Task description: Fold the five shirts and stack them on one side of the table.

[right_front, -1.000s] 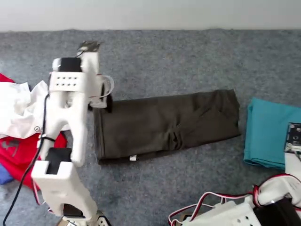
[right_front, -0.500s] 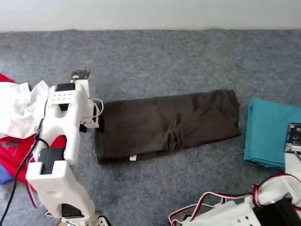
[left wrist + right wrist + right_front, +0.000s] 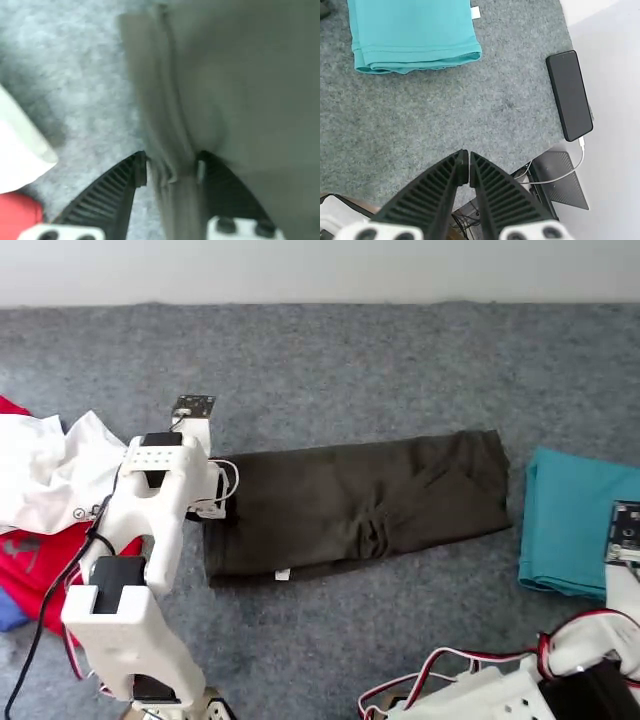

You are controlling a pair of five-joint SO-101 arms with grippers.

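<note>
Left pincer is closing on the short end of a dark olive shirt. Its two black jaws stand on either side of a gathered ridge of cloth at the shirt's edge. From there the rest of the shirt stretches away as a long, flat band across the gray desk. The shirt looks folded lengthwise only. Holding it by this end would likely let the arm lift the end and carry it over the band for the next fold.

Behind the left pincer, on the side away from the olive shirt, a white shirt and a red shirt lie in a loose heap. They are unfolded, apparently waiting their turn.

Right pincer is clenched on nothing, its tips touching, and hangs over bare desk. Ahead of it, well apart, lies a neatly folded teal shirt, probably the start of the stack. A black phone lies off to one side of this pincer, at the desk's edge.
</note>
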